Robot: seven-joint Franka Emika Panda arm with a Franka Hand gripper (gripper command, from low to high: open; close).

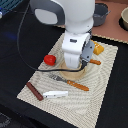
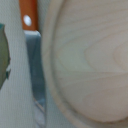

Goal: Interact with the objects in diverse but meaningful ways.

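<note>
Knife (image 2: 36, 70) beside tan plate (image 2: 90, 60), no legible writing.

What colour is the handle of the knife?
Orange; the knife shows best in the wrist view, with a silver blade.

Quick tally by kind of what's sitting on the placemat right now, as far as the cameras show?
Food pieces: 4 – tomato, bread block, sausage stick, white fish-like piece
Cutlery: 2 – fork, knife
Plates: 1 – tan plate, mostly hidden under the arm in the exterior view
Total: 8, with the green item beside the knife
</note>
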